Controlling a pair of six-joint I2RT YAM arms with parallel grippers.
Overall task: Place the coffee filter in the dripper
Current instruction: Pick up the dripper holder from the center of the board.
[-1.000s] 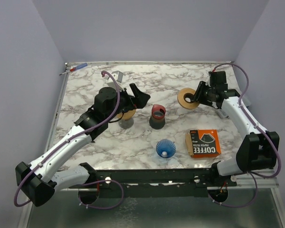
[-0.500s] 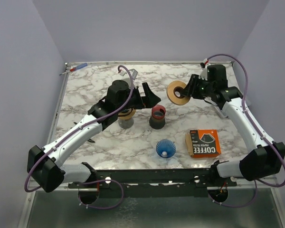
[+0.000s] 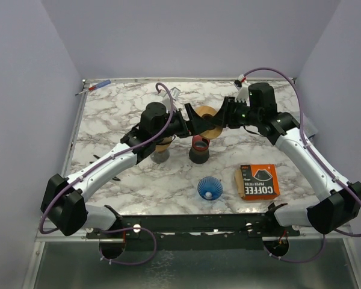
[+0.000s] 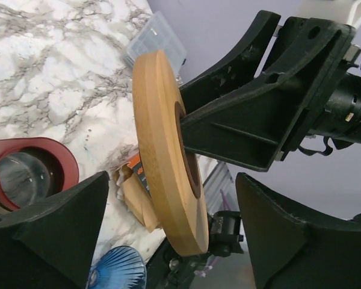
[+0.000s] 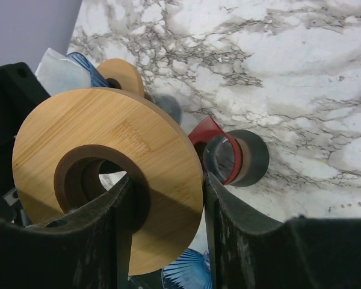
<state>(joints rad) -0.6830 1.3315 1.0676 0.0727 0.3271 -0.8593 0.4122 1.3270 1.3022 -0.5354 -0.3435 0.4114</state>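
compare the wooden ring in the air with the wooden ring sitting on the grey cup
The held ring stands on edge, pinched in the right fingers, between the open left fingers; the ring on the cup lies flat. The held ring is off the table; the other rests on the grey cup, untouched. Both are tan wood discs with a round centre hole.

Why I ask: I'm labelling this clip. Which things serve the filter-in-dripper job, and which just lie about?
Job: coffee filter box; blue dripper; perhaps the wooden ring, gripped by the right gripper, open left gripper flanking it.
Lying about: red-and-grey cup; second wooden ring; pen.
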